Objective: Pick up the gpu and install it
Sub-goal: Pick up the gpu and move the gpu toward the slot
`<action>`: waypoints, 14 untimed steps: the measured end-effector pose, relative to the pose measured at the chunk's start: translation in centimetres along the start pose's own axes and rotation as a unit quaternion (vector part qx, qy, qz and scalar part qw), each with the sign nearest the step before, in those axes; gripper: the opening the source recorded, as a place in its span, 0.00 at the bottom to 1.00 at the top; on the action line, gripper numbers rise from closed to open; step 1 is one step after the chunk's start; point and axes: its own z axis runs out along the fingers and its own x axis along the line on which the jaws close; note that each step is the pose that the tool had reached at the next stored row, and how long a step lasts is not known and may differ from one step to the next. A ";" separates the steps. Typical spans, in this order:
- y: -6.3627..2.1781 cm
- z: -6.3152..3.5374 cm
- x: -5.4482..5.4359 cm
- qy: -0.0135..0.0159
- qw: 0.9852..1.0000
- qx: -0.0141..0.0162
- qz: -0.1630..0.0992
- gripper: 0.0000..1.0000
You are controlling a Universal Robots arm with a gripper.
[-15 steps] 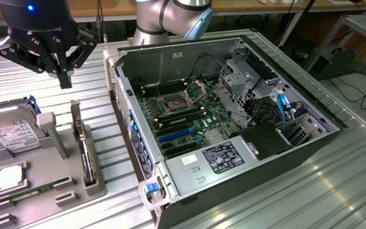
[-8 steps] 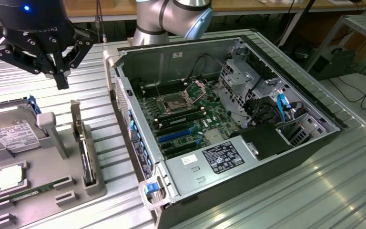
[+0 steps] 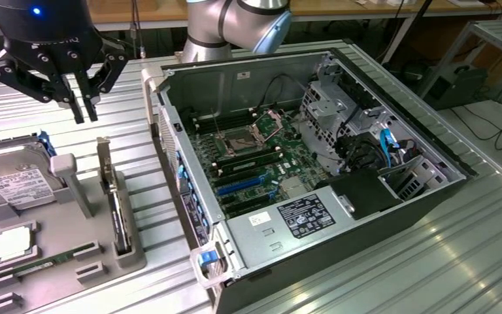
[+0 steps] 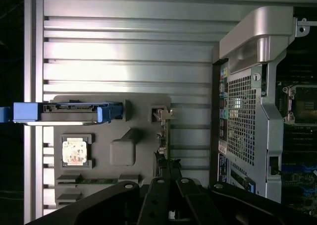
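Claw (image 3: 85, 116) is up in the air with its fingers pressed together, nothing in them. It's hanging over the metal table (image 3: 408, 261), above the right side of the gray holder tray (image 3: 68, 261).

The graphics card (image 3: 112, 203) is the thing to watch. It's standing on edge in a slot of that tray, below the claw and a bit toward the exterior view's right. Its long axis runs away from the camera, roughly parallel to the side of the open computer case (image 3: 185, 216) just beside it, and the silver bracket end points up toward the claw.

From the wrist view the card (image 4: 163, 140) is just a thin edge, and the claw's own fingers (image 4: 158, 200) cover its near end. Its bottom edge is sunk in the tray, so I can't make out the connector.
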 end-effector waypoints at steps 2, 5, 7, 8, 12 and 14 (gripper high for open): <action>0.00 0.00 0.0 0.000 1.000 0.000 0.000 0.30; 0.00 0.00 0.0 0.000 1.000 0.000 0.000 0.47; -0.01 0.00 0.0 0.000 1.000 0.000 0.000 0.54; -0.23 0.00 0.0 0.000 1.000 0.000 0.000 0.60; -1.83 -0.05 0.1 0.000 1.000 0.000 0.000 0.60; -2.23 -0.06 0.1 0.000 1.000 0.000 0.000 0.60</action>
